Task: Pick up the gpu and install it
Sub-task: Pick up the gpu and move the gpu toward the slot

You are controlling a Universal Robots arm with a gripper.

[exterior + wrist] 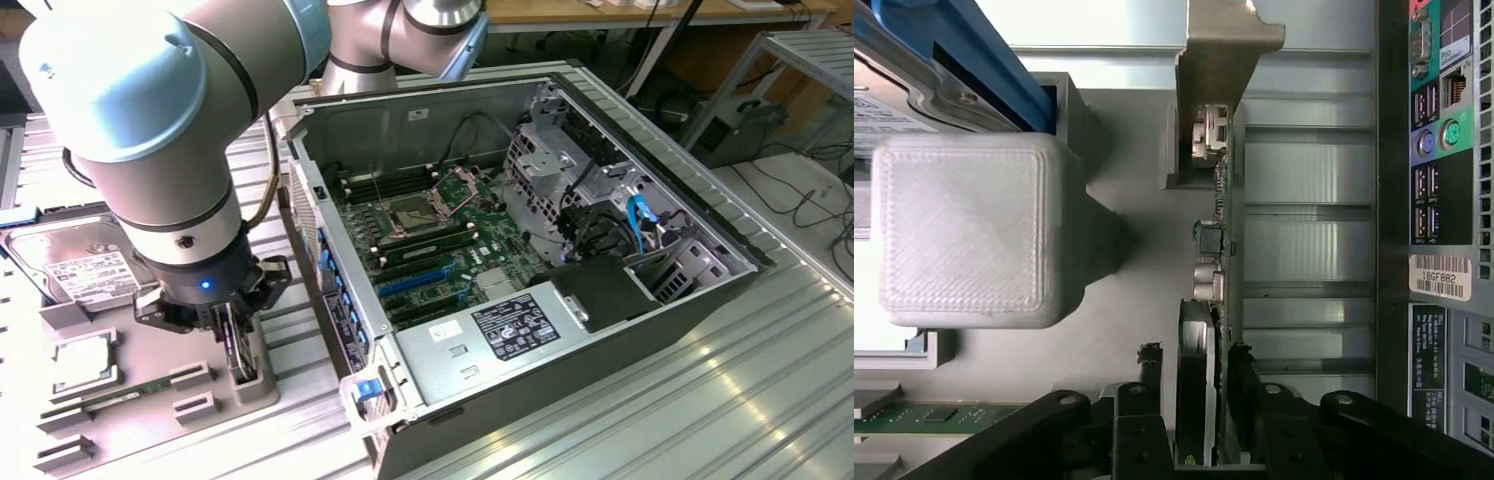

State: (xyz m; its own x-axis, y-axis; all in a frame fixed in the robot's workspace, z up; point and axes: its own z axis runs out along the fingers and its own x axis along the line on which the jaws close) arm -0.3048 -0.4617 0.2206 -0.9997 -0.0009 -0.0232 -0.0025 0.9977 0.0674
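- The gpu stands on edge in a slot of the grey fixture tray, on the exterior view's left of the open computer case.
- The gripper straddles the card from above.
- Jaws are spread, with a narrow gap at the fan face.
- The card's long axis runs between the fingers towards its metal bracket.

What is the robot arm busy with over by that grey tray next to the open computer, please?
The arm's pincer is down at the gpu, which stands on edge in a slot of the grey parts tray beside the open computer case. One finger sits on each side of the card, with a gap showing on one side, so the pincer is open rather than clamped. The gpu is not yet in the case.
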